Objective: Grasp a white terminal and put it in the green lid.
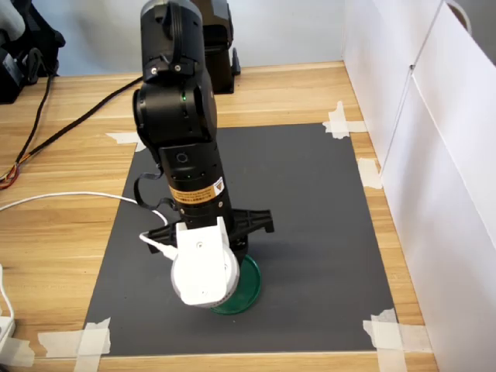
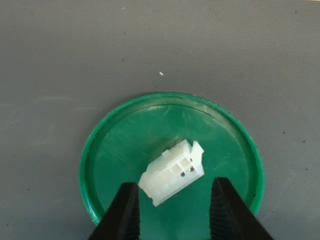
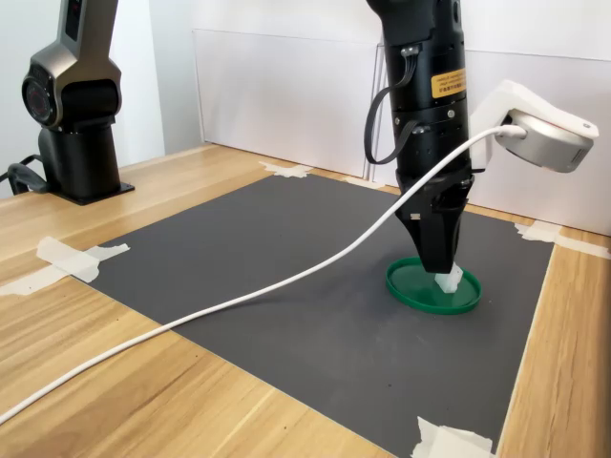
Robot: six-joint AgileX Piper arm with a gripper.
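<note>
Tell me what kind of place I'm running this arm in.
Most likely a lab test bench: a wooden tabletop carries a dark mat taped down at its corners, white partition boards wall it off, and another robot's base stands nearby.

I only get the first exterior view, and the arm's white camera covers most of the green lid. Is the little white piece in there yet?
Observer: Yes. In the wrist view the white terminal lies inside the green lid, within its rim.
Operator: Is the claw still squeezing it?
Observer: It looks not. The gripper has its fingers spread, with a gap showing on each side of the terminal.
Operator: Is the lid on bare wood?
Observer: No. In the second exterior view it sits on the dark mat, well inside the mat's edges.
</note>
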